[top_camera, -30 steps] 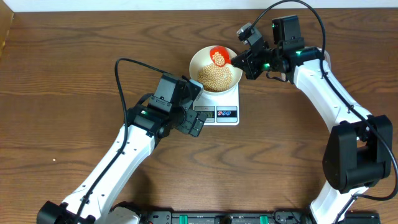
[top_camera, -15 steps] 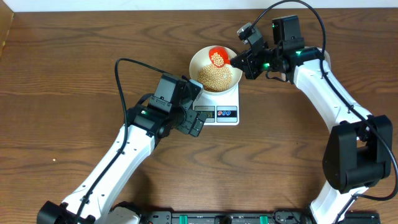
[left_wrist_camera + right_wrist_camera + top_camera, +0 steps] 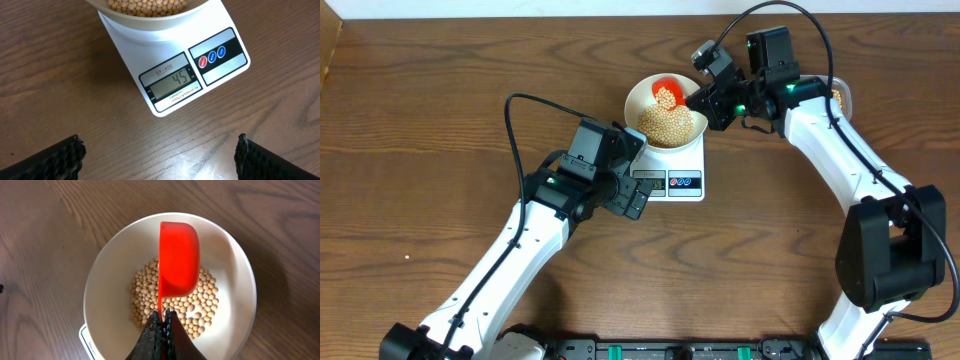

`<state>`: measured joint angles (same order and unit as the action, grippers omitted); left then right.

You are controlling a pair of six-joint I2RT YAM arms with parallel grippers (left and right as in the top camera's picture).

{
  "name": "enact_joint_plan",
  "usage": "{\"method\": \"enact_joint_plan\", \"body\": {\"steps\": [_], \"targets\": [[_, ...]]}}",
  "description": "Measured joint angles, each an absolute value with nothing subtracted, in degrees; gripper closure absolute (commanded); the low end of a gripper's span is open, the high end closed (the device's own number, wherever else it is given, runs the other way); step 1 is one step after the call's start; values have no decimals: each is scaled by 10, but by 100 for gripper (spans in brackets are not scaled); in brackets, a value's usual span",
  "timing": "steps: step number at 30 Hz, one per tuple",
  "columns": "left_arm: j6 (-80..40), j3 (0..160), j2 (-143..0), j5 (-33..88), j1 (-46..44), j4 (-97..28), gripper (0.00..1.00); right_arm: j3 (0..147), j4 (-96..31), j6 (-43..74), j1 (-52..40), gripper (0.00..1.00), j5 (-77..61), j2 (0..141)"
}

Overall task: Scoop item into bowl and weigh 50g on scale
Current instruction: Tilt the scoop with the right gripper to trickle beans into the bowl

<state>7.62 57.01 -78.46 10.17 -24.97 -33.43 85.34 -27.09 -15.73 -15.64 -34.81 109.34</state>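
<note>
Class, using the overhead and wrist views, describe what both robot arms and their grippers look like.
Both the left arm and right arm have smooth white links, black joint housings with small green lights, and a looping black cable. The left gripper and right gripper have black, ridged jaws.

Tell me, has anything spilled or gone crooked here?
Nothing stands out. The beans lie inside the bowl, which sits on the scale; I see none loose on the table. The right gripper holds the red scoop tipped over the bowl, as if pouring.
</note>
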Motion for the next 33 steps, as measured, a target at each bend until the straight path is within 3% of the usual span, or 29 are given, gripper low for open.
{"method": "enact_joint_plan", "body": {"steps": [33], "targets": [[76,570,-785,102,-250,-334,2,853,-271,-145,-156,99,-347,1093]]}}
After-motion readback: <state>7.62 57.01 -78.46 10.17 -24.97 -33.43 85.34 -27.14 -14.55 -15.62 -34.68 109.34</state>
